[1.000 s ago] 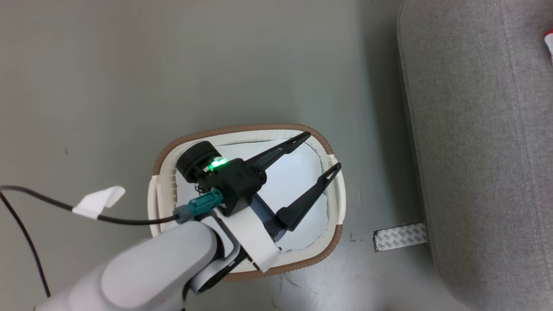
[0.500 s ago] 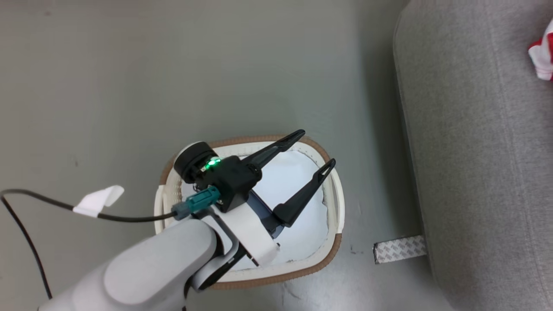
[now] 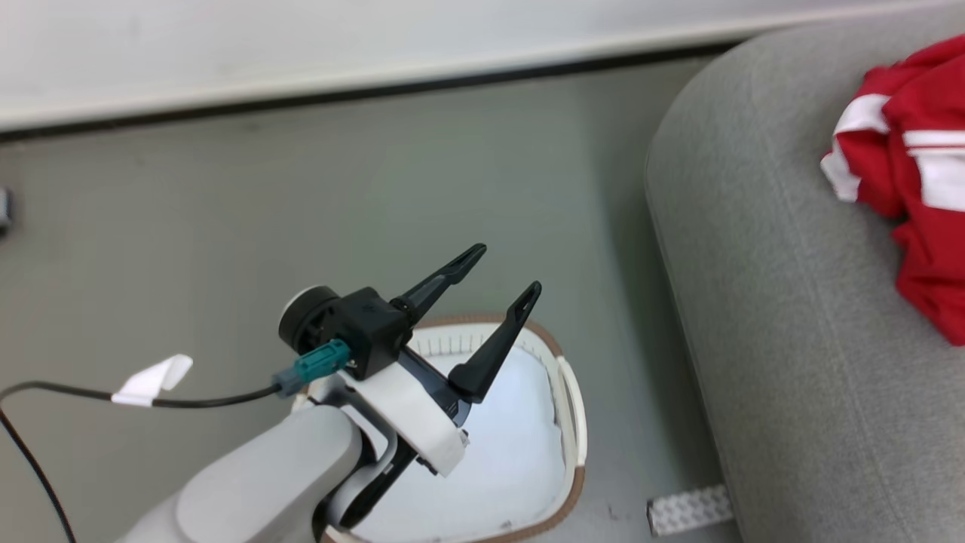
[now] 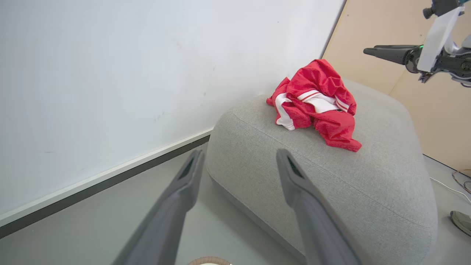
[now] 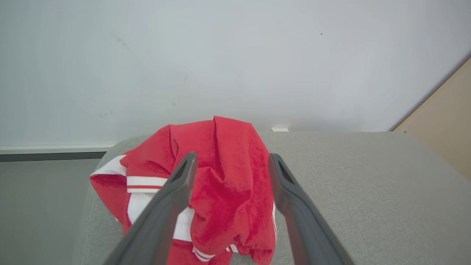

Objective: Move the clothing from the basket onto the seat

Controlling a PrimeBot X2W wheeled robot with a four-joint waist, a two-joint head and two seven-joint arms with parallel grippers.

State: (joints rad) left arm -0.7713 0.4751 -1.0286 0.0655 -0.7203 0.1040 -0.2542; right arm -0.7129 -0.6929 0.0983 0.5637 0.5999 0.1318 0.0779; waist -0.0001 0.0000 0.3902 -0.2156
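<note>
The red clothing (image 3: 920,188) with white stripes lies bunched on the light grey seat (image 3: 791,354), near its far right. From the left wrist view the clothing (image 4: 316,103) rests on top of the seat (image 4: 331,184). The basket (image 3: 562,354) stands on the floor left of the seat, holding plain white padding (image 3: 505,452). My left gripper (image 3: 507,268) hangs open and empty over the basket's far rim, fingers (image 4: 191,176) aimed toward the seat. My right gripper (image 5: 232,158) is open above the clothing (image 5: 228,184), holding nothing; it also shows side-on (image 4: 371,50).
A white wall with a dark baseboard (image 3: 377,87) runs behind the grey floor. A patterned tape strip (image 3: 690,509) lies by the seat's base. A black cable with a white tag (image 3: 151,381) trails from my left wrist. A tan panel (image 4: 423,95) stands beyond the seat.
The head camera has tilted up, bringing the wall and more of the clothing into view. My left gripper has risen from over the basket's inside, still open.
</note>
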